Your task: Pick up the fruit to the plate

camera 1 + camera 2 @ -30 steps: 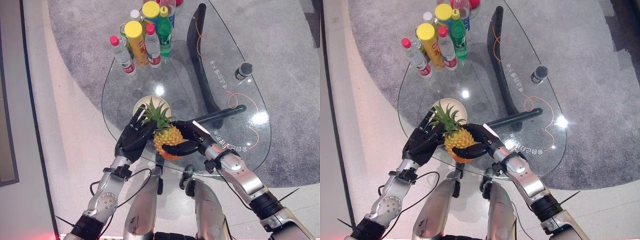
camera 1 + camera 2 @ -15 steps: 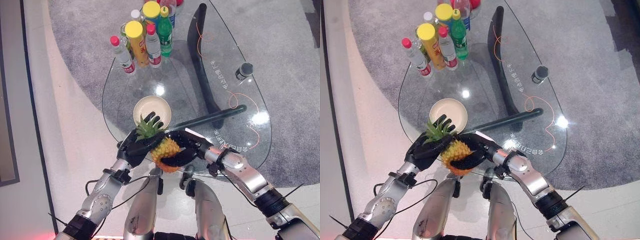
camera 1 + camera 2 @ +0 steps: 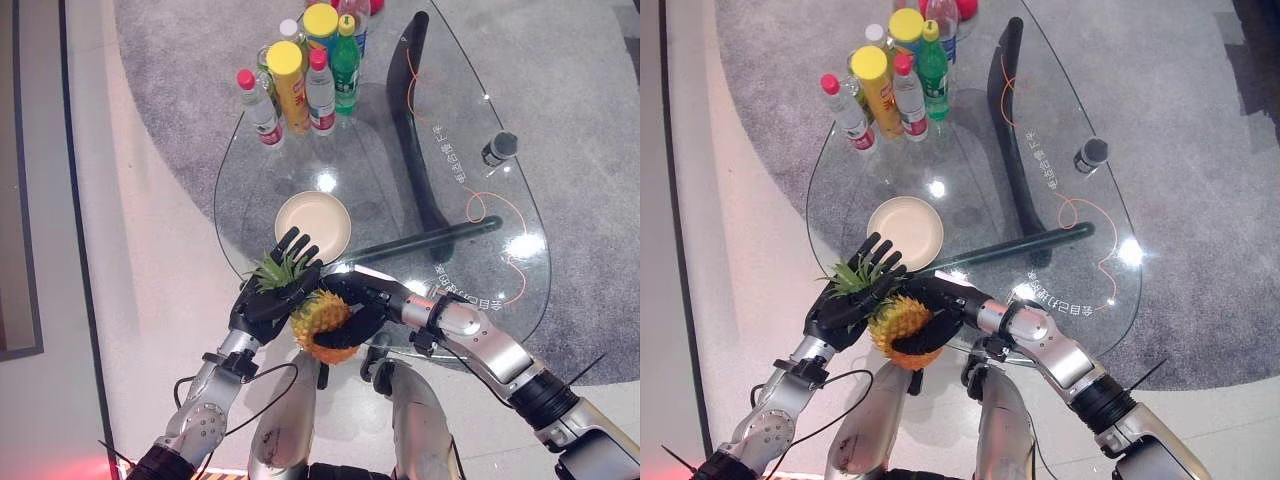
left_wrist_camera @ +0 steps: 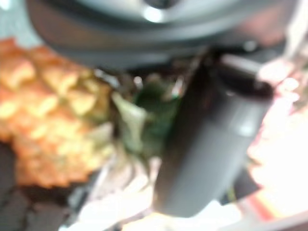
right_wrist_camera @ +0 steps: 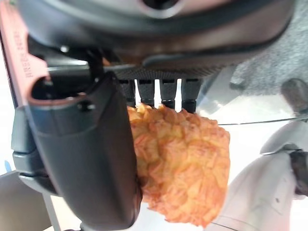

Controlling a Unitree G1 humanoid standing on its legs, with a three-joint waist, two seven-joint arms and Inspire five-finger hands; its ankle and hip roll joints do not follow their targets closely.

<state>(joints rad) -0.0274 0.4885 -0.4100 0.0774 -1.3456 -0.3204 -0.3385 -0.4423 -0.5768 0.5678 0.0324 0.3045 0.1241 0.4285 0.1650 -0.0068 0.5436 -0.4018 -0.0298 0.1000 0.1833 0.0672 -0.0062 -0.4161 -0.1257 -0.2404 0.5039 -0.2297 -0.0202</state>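
Pineapple (image 3: 322, 318): lifted at the table's near edge, drawn nearer the robot than a second ago, now clear of the plate.
Right hand (image 3: 362, 312): curled round its body.
Left hand (image 3: 268, 300): fingers straight against the leaves.
Plate (image 3: 313, 222): uncovered, awaiting fruit.
Bottles (image 3: 303, 72): far edge.

An orange-yellow pineapple (image 3: 322, 318) with a scaly diamond pattern and green leaves is seen between two black hands. A cream plate (image 3: 313, 222) is set on the clear glass table (image 3: 500, 290). Bottles (image 3: 305, 70) are capped in yellow, red and white.
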